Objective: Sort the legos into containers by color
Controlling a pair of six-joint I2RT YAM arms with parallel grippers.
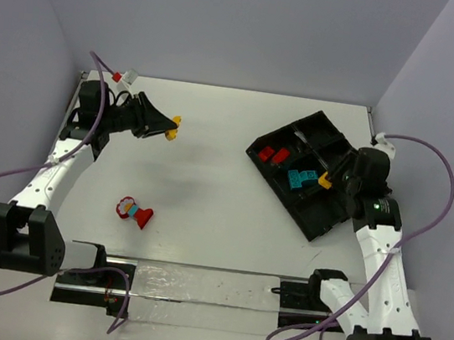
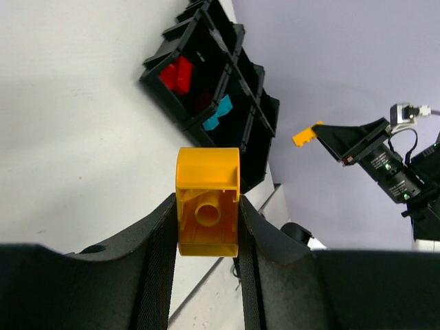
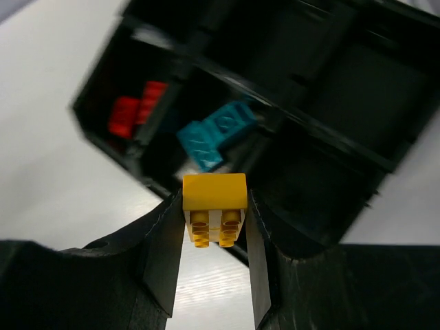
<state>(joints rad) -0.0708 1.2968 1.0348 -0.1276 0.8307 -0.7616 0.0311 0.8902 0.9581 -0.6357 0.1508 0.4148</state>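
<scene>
My left gripper [image 1: 171,127] is shut on a yellow lego [image 2: 207,202], held high over the far left of the table, hollow underside toward the wrist camera. The right gripper [image 1: 328,181] is shut on another yellow lego [image 3: 214,206], studs toward its camera, high above the black divided tray [image 1: 325,226]. One of the containers holds red legos [image 1: 273,154] and its neighbour holds cyan legos [image 1: 298,179]. A clump of red, cyan and yellow legos [image 1: 133,211] lies on the table at left centre.
A clear strip [image 1: 193,288] with black mounts runs along the near edge between the arm bases. Purple cables [image 1: 422,223] loop beside both arms. Grey walls close in the back and sides.
</scene>
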